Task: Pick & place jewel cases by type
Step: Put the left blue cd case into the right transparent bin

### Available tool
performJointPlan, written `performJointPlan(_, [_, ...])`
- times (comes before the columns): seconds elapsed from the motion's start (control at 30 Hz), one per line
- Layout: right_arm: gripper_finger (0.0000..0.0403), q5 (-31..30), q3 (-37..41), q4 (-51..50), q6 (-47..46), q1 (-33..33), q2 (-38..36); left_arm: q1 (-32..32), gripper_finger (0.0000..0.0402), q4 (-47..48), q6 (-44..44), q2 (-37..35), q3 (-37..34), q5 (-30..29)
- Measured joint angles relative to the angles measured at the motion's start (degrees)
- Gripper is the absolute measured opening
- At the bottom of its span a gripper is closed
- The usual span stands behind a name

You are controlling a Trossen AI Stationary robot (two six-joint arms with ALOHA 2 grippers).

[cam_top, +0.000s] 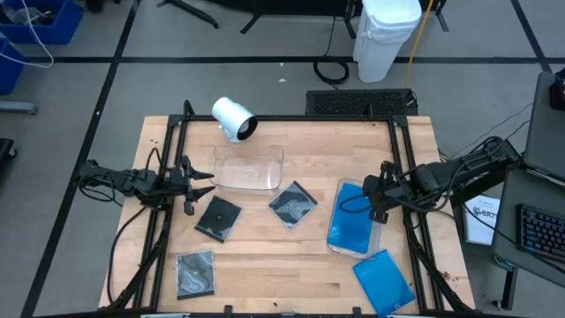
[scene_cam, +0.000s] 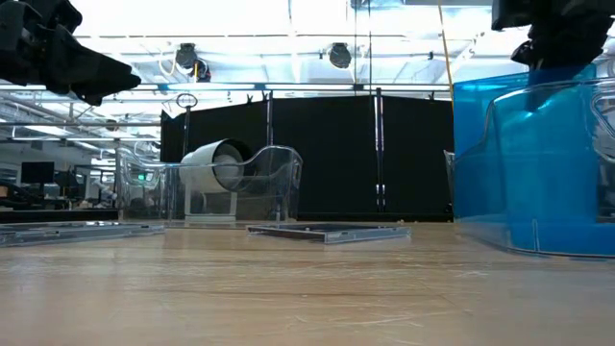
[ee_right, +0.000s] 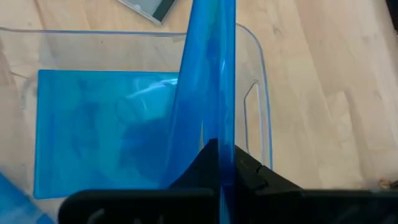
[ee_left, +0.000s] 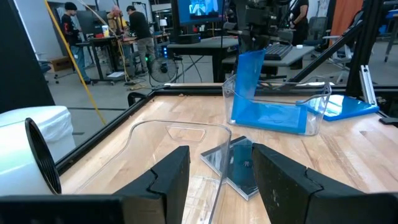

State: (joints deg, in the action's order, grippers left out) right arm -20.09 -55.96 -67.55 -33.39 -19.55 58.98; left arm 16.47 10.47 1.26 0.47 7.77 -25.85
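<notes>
High view: left gripper hovered open and empty beside a grey jewel case; the right gripper was clamped on a blue jewel case, upright over another blue one flat in the right tray on the counter

My wooden desk carries two clear trays, three dark jewel cases, three blue cases and a white cylinder.

I'm looking into a robotics lab: people at benches, a monitor glowing, a desk fan, black curtains, taped grey floor.
</notes>
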Motion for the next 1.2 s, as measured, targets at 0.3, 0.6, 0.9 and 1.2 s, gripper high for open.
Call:
performJointPlan(0.3, [0.0016,1.8,1.3,5.3,-2.3,0.0,0.1,0.0,0.0179,0.0,0.0,0.0,0.0,0.0])
performJointPlan(0.6, [0.0087,7.2,1.4,6.0,-5.9,0.0,0.1,0.0,0.0179,0.0,0.0,0.0,0.0,0.0])
performJointPlan(0.9, [0.0160,8.8,1.5,5.9,-9.3,0.1,0.2,0.0,0.0179,0.0,0.0,0.0,0.0,0.0])
performJointPlan(1.2, [0.0192,17.1,1.5,6.2,-12.9,0.1,-0.1,0.0,0.0179,0.0,0.0,0.0,0.0,0.0])
